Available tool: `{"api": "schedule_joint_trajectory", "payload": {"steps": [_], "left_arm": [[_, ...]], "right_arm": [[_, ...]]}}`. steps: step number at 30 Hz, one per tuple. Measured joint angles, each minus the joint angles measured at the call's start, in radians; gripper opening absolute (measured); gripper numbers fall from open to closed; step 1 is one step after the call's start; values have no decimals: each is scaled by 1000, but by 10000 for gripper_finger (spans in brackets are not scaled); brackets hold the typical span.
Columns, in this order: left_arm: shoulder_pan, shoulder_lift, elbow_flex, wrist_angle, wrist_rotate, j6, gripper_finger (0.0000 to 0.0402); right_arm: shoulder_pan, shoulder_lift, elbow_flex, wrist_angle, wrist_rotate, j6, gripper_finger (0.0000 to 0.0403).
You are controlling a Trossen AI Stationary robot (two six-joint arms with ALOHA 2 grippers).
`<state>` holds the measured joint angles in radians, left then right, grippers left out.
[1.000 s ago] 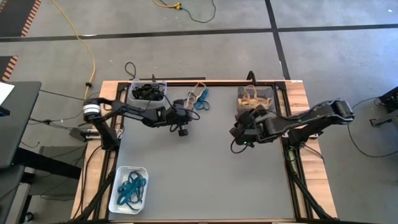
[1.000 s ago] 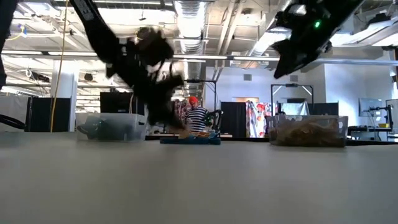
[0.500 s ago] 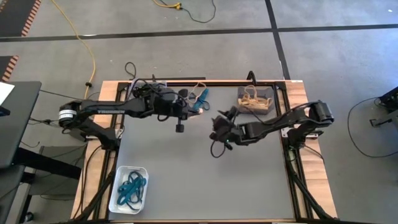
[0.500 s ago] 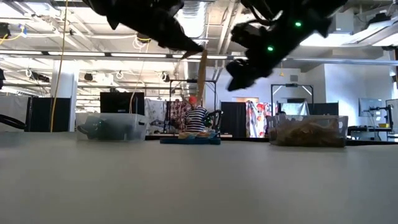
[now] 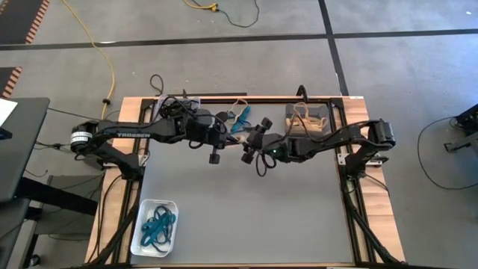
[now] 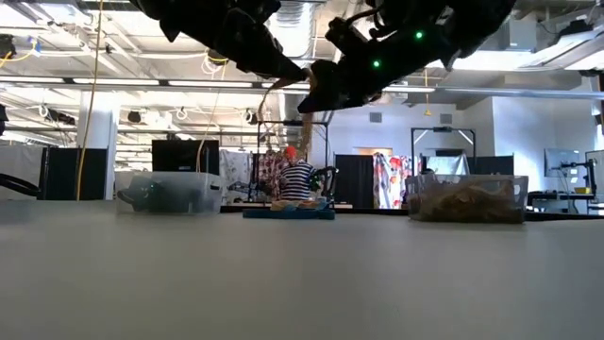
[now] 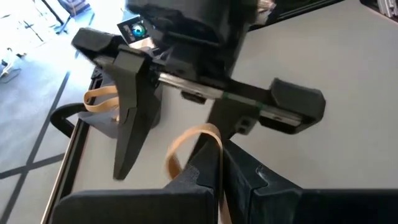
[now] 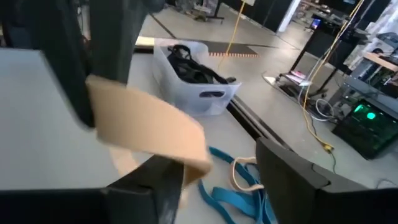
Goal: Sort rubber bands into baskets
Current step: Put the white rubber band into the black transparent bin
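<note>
Grey surface (image 5: 246,217) on a wooden frame, workshop room behind. Tan band (image 7: 198,138) is pinched in the left pincer (image 7: 219,180), held up off the surface mid-back. Right pincer (image 5: 251,146) is spread wide, its fingers (image 7: 132,112) on either side of the band's free loop, not visibly touching it.

Loose teal and tan bands (image 5: 240,117) lie at the back edge, between the clear basket (image 8: 198,76) of black bands and the dark basket (image 5: 306,119) of tan ones. White basket (image 5: 154,226) with teal bands sits at the near left corner.

Step in hand looks like an arm-to-arm handover. Next move calls for the right pincer to close on the loop before the left lets go, then carry to the dark basket.
</note>
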<state>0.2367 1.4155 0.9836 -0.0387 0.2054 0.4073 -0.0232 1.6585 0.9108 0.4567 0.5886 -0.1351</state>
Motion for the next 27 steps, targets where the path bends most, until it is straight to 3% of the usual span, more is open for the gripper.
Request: {"api": "schedule_joint_trajectory", "payload": {"steps": [3, 7, 8, 11, 14, 21, 27], "left_arm": [[-2, 0, 0, 0, 0, 4, 0], [-2, 0, 0, -2, 0, 14, 0], [-2, 0, 0, -2, -1, 15, 0], [-2, 0, -1, -2, -34, 18, 5], [-2, 0, -16, -5, -93, 35, 37], [-2, 14, -24, -150, -104, 14, 151], [-2, 78, -24, -196, -69, -26, 177]], "right_arm": [[-5, 0, 0, 17, -12, -3, 182], [-6, 0, 0, -17, -15, -50, 42], [-6, 0, 0, -18, -14, -63, 26], [-6, -6, 4, -36, 14, -69, 23], [-18, -38, 18, -134, 75, -68, 23], [-106, -200, 59, -554, 179, 51, 23], [-259, -354, 89, -908, 172, 202, 23]]}}
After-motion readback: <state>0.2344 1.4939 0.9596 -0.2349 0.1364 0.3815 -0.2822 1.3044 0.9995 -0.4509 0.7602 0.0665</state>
